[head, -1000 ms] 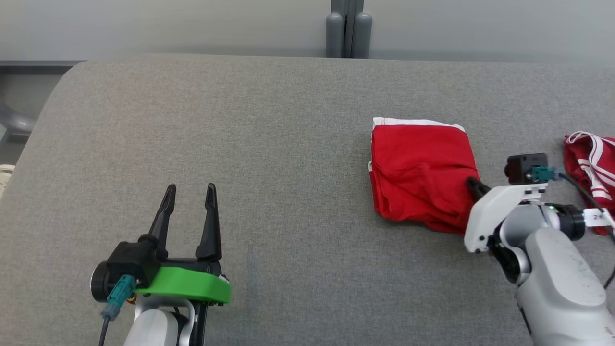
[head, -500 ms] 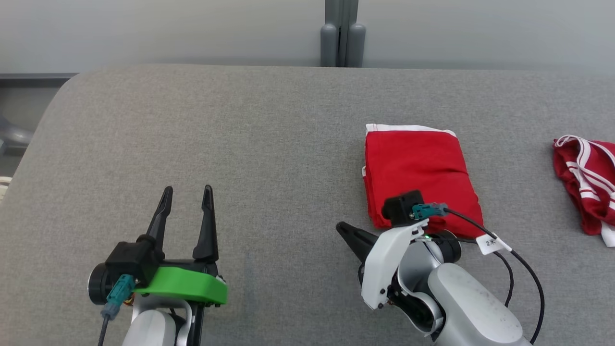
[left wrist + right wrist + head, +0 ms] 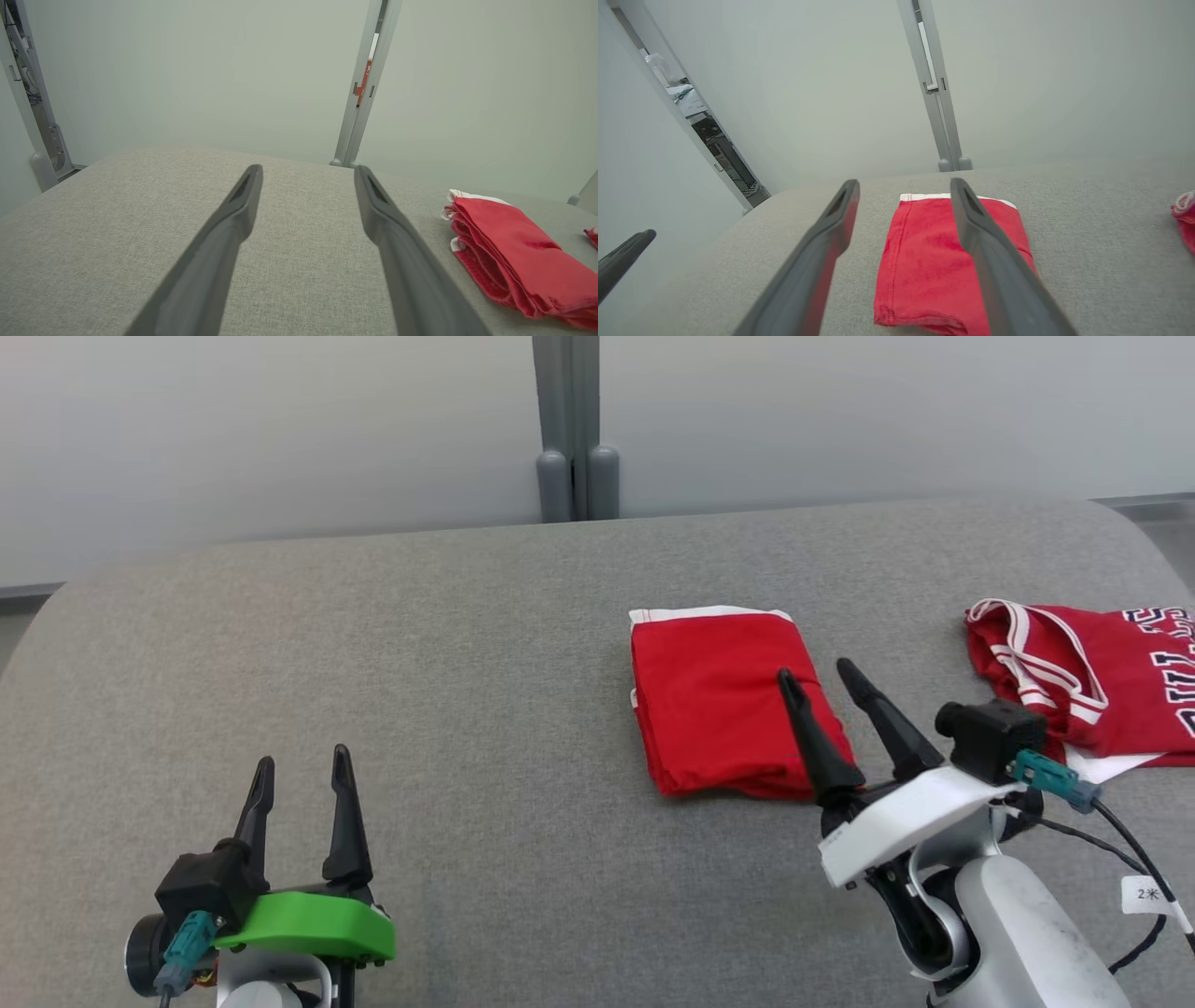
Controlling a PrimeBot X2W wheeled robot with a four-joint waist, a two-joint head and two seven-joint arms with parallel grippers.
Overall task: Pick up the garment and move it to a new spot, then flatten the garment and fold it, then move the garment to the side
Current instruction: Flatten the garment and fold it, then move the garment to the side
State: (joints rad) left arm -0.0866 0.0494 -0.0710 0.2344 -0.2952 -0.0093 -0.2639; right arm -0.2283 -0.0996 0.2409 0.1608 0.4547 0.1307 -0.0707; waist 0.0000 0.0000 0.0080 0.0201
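The right gripper [image 3: 815, 672] holds its two fingers spread with nothing between them, pointing at the folded red garment [image 3: 714, 709] just ahead. The left gripper [image 3: 303, 758], also spread and empty, sits well apart to the left. The garment lies flat on the grey table [image 3: 467, 644], right of centre, near a striped red jersey [image 3: 1074, 672].

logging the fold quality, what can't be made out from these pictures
Red jersey: head view, the right picture edge cuts off its lettering.
Folded red garment: head view, the right gripper covers its near right corner.
Left wrist view: the same garment's near end runs off the right edge.
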